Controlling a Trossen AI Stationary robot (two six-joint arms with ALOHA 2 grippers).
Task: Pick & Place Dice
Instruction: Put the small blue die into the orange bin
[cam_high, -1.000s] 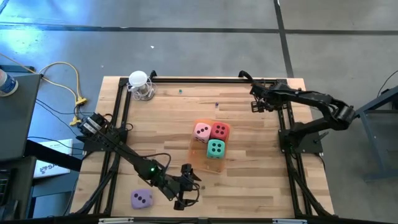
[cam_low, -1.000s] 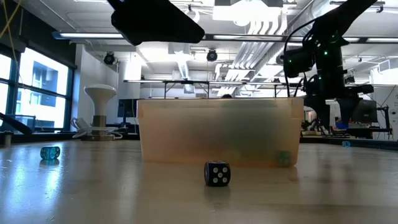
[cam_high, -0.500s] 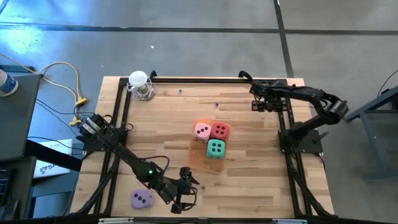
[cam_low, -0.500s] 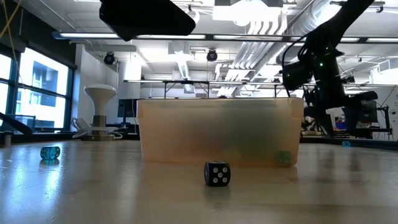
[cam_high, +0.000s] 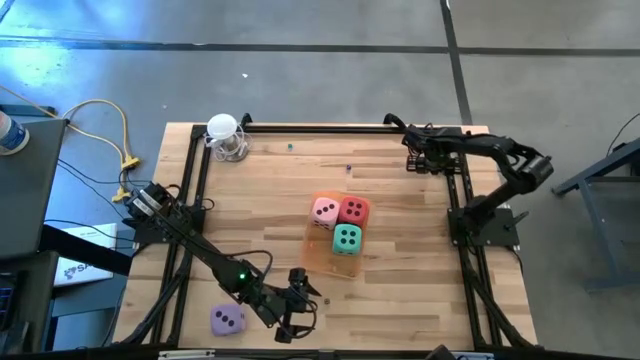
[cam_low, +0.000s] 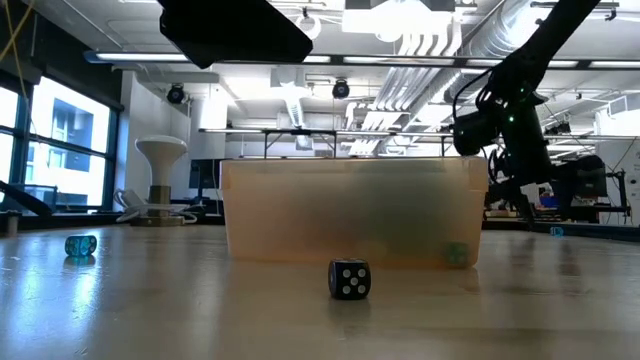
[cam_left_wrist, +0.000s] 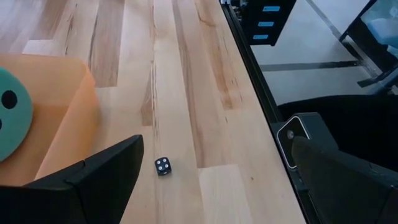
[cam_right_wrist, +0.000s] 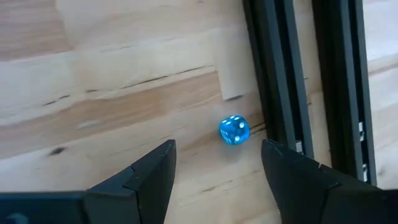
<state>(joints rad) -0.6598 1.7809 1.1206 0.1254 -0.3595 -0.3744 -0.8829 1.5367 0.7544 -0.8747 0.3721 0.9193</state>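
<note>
The orange tray (cam_high: 318, 252) sits mid-table and holds the pink die (cam_high: 324, 211), the red die (cam_high: 354, 210) and the teal die (cam_high: 347, 238). The teal die (cam_left_wrist: 11, 113) also shows at the edge of the left wrist view. The purple die (cam_high: 228, 320) rests alone on the wood by the near edge. My left gripper (cam_high: 295, 315) hovers open to its right, near the table's near edge, touching nothing. My right gripper (cam_high: 415, 158) hangs open over the far right corner, above a small blue die (cam_right_wrist: 234, 130).
A small black die (cam_left_wrist: 163, 166) lies on the wood in front of the tray (cam_low: 350, 210), and shows again in the low view (cam_low: 349, 279). Another small blue die (cam_low: 80, 245) lies to the left. A white stand (cam_high: 226, 136) occupies the far left corner. Black frame rails (cam_right_wrist: 280, 74) border the table.
My left gripper has shifted a little toward the near edge and the purple die, then stopped. My right arm's elbow has folded in toward the table while its gripper stays over the far right corner. No die has moved.
</note>
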